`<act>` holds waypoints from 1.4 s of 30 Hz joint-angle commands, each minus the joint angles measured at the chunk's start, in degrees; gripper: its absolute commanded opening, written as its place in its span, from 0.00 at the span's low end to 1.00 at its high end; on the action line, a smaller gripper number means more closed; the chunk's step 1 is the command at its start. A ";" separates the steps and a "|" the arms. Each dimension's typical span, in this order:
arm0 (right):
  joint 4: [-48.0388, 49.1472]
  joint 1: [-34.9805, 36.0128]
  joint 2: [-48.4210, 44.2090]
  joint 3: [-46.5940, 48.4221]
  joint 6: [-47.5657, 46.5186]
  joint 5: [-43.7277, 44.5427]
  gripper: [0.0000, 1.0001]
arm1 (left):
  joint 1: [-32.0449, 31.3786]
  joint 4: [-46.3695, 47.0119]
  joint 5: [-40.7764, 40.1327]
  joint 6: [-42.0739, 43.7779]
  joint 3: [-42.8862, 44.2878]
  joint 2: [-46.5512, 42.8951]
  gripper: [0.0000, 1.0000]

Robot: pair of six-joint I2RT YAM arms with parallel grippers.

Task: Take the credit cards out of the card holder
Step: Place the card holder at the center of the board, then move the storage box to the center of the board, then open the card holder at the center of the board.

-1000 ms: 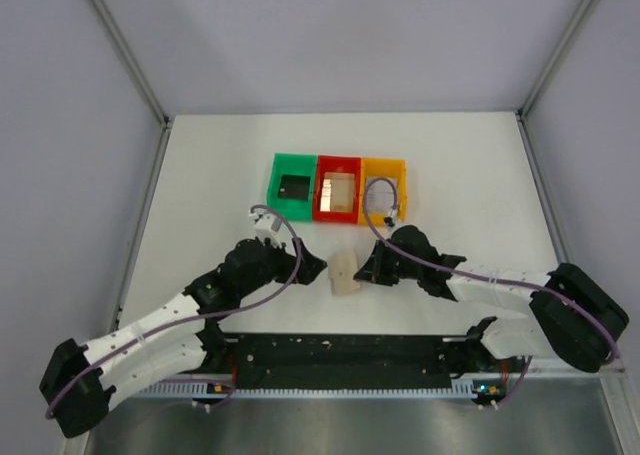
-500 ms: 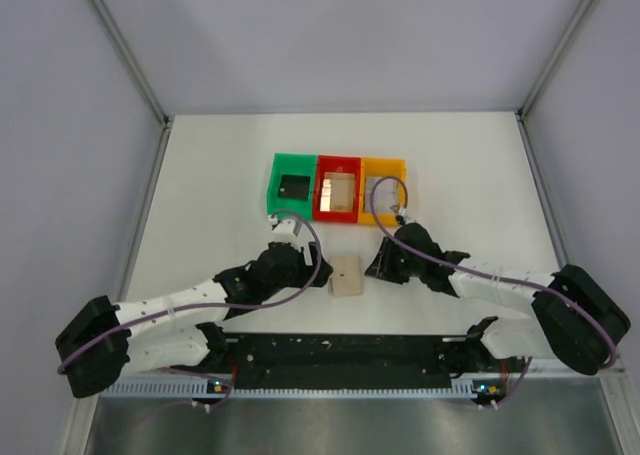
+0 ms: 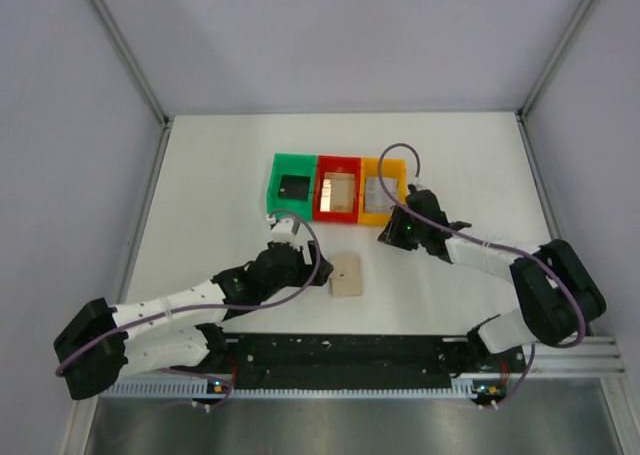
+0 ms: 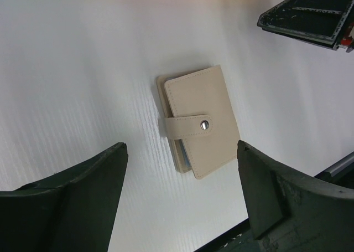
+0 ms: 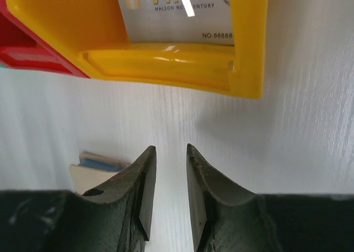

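The card holder (image 3: 346,274) lies flat and closed on the white table, tan side up. In the left wrist view the card holder (image 4: 199,127) has its strap snapped shut, with blue edges showing at one side. My left gripper (image 3: 318,272) sits just left of it, wide open and empty (image 4: 180,207). My right gripper (image 3: 387,237) is in front of the orange bin (image 3: 384,162), apart from the holder. Its fingers (image 5: 170,149) stand a narrow gap apart with nothing between them. A corner of the holder (image 5: 97,166) shows beside them.
Three bins stand in a row at mid-table. The green bin (image 3: 293,160) holds a black card (image 3: 294,186). The red bin (image 3: 338,162) holds a gold card (image 3: 339,191). The orange bin (image 5: 166,63) holds a silver card (image 5: 171,8). A black rail (image 3: 340,350) runs along the near edge.
The holder, tilted between both grippers a second ago, now lies flat. My right gripper has moved out and right to the orange bin. My left arm has swung lower.
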 commanded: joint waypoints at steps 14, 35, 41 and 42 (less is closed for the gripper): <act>6.47 -6.34 11.60 8.81 -4.67 -0.27 0.26 | -0.26 3.16 -0.27 0.28 1.55 -0.78 0.84; 8.83 -4.94 0.36 -1.98 2.70 -21.27 0.38 | -0.34 0.43 2.81 1.42 7.26 7.48 0.66; 10.33 -0.55 0.70 -4.36 5.52 -22.51 0.42 | -0.43 0.78 2.90 -0.16 7.18 10.65 0.60; 10.59 -0.11 0.79 -4.80 5.87 -22.42 0.42 | -0.43 0.87 2.90 -0.33 7.18 11.09 0.60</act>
